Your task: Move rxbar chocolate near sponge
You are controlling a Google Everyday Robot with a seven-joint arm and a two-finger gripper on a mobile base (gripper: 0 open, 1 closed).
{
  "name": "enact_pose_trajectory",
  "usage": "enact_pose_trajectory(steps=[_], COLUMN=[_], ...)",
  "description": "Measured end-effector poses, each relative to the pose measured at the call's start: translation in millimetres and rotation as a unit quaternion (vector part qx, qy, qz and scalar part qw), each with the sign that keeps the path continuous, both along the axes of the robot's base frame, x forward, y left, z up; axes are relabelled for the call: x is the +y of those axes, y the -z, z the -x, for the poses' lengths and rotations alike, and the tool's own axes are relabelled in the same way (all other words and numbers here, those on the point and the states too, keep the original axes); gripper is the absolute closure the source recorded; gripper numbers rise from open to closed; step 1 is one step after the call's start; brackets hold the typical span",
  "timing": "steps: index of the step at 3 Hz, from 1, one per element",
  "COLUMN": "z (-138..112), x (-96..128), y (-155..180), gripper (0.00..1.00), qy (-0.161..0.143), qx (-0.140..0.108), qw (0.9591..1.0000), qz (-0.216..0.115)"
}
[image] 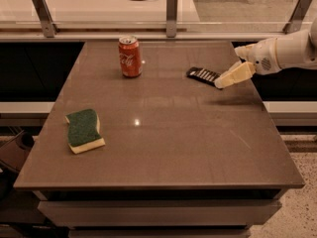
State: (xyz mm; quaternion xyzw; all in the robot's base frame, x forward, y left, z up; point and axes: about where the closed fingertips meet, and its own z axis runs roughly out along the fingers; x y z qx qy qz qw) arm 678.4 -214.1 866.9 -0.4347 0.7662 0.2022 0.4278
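The rxbar chocolate (203,75), a flat black wrapper with white lettering, lies on the brown table toward its far right. My gripper (221,82) comes in from the right on a white arm, and its tip is at the bar's right end. The sponge (84,130), dark green on top with a pale yellow base, lies near the table's left edge, far from the bar.
A red soda can (130,56) stands upright at the far middle of the table (163,148). A railing with metal posts (171,8) runs behind the table. The table's right edge is just below my arm.
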Motion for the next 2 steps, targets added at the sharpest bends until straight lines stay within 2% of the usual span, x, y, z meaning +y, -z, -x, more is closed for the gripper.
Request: enact_pose_trajectory(steps=[1, 2], z=[-9.5, -12.1], x=[2.4, 3.6], y=[11.5, 20.4], gripper=[0.00, 0.00], qy=[-0.006, 0.010], qx=[-0.014, -0.024], qw=[0.9992, 0.9983], qz=[-0.036, -0.052])
